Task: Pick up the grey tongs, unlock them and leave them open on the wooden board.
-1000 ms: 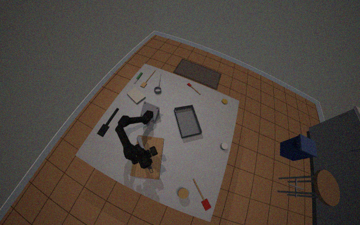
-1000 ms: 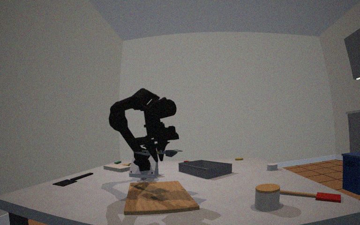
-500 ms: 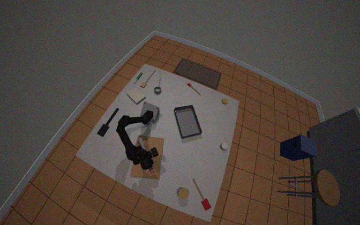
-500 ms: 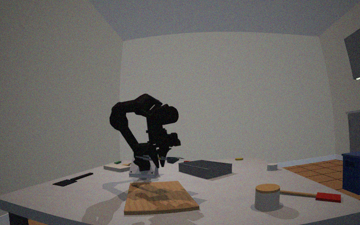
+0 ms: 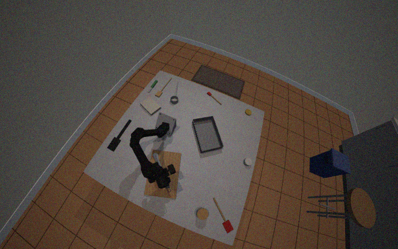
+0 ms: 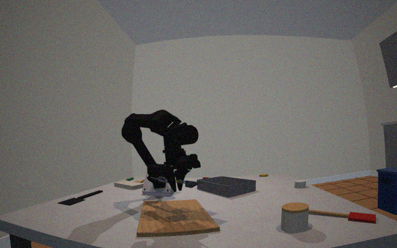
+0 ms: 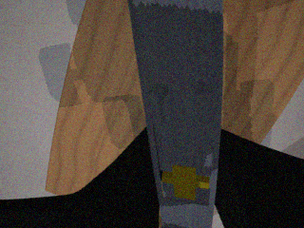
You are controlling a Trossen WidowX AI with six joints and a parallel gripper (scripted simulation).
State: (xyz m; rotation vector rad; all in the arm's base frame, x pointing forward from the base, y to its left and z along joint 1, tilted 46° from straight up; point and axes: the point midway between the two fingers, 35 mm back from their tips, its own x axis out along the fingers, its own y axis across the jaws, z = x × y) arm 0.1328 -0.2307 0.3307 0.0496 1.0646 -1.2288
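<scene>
The gripper (image 6: 178,187) (image 7: 184,147) points down, shut on the grey tongs (image 6: 191,184) (image 7: 178,85) (image 5: 157,158), holding them in the air above the wooden board (image 5: 173,156) (image 6: 201,225) (image 7: 106,47). The tongs lie nearly level across the fingers, their dark wide end dipping slightly to the right in the exterior view. In the wrist view their broad face runs up to a toothed edge, and a yellow piece (image 7: 184,182) shows low between the black fingers. The arm hides much of them in the top view. I cannot tell whether the lock is released.
The roasting tin (image 5: 207,135) (image 6: 226,187) stands beside the board. A lidded canister (image 5: 202,213) (image 6: 294,219) and a red-headed tool (image 5: 227,225) (image 6: 362,217) lie toward the front right. A black spatula (image 5: 113,143) (image 6: 71,201) lies on the left, and a pale block (image 5: 150,105) near the arm's base.
</scene>
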